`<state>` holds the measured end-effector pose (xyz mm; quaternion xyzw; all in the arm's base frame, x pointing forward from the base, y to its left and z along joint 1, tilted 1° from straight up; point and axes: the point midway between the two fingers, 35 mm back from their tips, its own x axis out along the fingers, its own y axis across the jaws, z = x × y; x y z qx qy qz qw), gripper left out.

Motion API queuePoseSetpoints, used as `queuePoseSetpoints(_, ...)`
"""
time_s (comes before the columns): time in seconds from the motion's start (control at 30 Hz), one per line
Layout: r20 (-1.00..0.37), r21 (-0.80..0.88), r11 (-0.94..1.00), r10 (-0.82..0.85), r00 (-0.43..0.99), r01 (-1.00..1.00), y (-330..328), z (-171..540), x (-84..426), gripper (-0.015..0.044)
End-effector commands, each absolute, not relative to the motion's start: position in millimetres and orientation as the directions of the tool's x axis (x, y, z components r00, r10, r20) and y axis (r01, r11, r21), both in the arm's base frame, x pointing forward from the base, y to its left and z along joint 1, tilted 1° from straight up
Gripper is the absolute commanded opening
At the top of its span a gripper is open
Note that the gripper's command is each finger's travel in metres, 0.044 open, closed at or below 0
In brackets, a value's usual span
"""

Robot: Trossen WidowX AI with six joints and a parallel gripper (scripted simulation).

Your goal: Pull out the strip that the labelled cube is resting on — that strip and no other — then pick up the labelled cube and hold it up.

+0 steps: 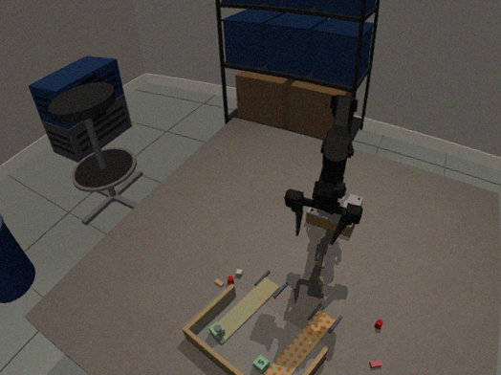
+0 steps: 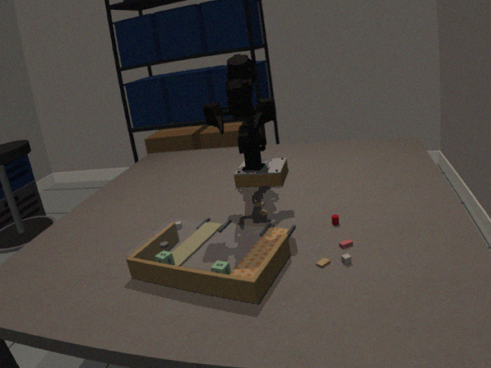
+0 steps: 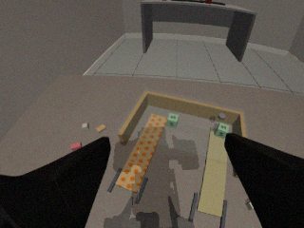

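Note:
A green cube [image 1: 260, 363] [image 2: 220, 268] [image 3: 172, 121] with a dark S-like mark sits beside the inner edge of the orange-dotted strip [image 1: 299, 348] [image 2: 257, 254] [image 3: 145, 146]; whether it overlaps that strip is unclear. Another green cube [image 1: 215, 333] [image 2: 164, 258] [image 3: 221, 131], also marked, sits at the far end of the plain yellow strip [image 1: 250, 308] [image 2: 198, 242] [image 3: 215, 176] and seems to rest on it. A small grey disc [image 2: 163, 244] [image 3: 221, 116] shows near or above this cube. My gripper [image 1: 314, 239] [image 2: 239, 129] [image 3: 168, 142] is open and empty, high above the table, well back from both strips.
A low wooden wall [image 1: 232, 369] [image 2: 189, 279] [image 3: 195, 105] bounds three sides around the cubes. Short dark rails [image 1: 262, 278] [image 2: 224, 225] flank the near strip ends. Red cylinders [image 1: 379, 324] [image 1: 229, 279], a pink block [image 1: 376, 363] [image 2: 346, 244] and small tan and white pieces lie outside.

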<state>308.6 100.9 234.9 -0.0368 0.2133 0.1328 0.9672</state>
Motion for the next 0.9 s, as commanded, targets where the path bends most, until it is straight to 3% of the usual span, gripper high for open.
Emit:
queuePoseSetpoints(0.0, -0.558, 0.009, 0.979, 0.173, 0.812, -0.202, 62.5, 179.0, 307.2, 0.04)
queuePoseSetpoints(0.7, -0.563, 0.011, 0.98, 0.17, 0.808, -0.199, 60.7, 176.6, 306.8, 0.04)
queuePoseSetpoints(0.87, -0.698, 0.021, 0.988, 0.123, 0.706, -0.152, 51.8, 161.5, 324.0, 0.0269)
